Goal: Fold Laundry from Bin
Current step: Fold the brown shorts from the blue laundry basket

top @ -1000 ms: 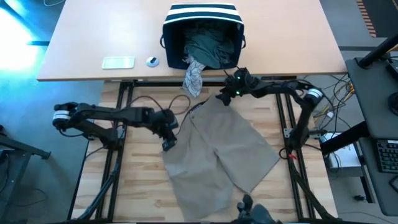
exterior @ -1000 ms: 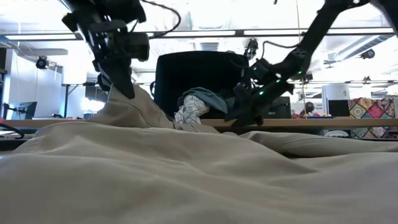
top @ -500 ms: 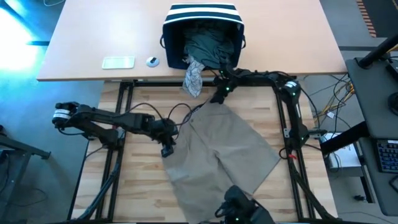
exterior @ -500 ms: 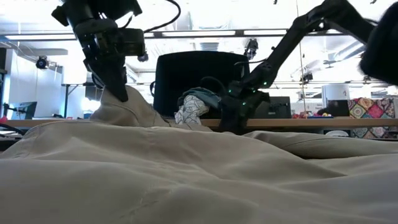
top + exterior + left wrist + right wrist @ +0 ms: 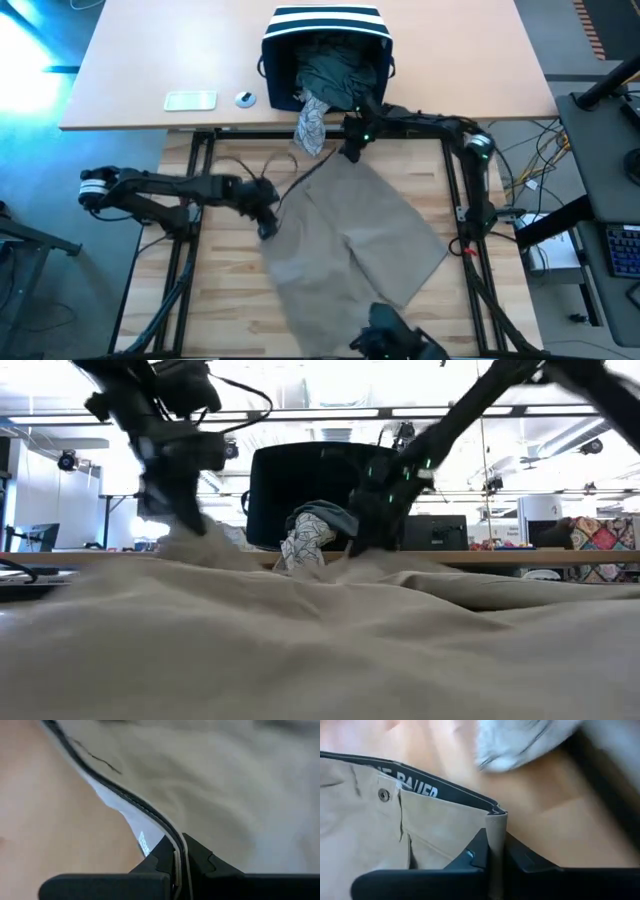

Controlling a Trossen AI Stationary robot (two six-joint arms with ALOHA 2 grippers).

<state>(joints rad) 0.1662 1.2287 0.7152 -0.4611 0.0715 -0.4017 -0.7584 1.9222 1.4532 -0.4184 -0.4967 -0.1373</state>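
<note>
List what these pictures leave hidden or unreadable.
- Bin contents: high view, the dark green garment covers whatever lies under it.
- Waistband lettering: right wrist view, partly cut off by folded cloth.
- Small items on desk: high view, too small to identify.
- Left gripper: low view, motion-blurred.

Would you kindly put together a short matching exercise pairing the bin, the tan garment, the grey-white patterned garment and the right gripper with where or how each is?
Things:
1. bin
2. tan garment
3. grey-white patterned garment
4. right gripper

Places or states:
A. spread flat on the wooden table
B. hanging out of the bin's opening
C. shut on the tan garment's waistband
D. lying on its side on the far desk

Pairs: 1-D, 2-A, 3-B, 4-C
</note>
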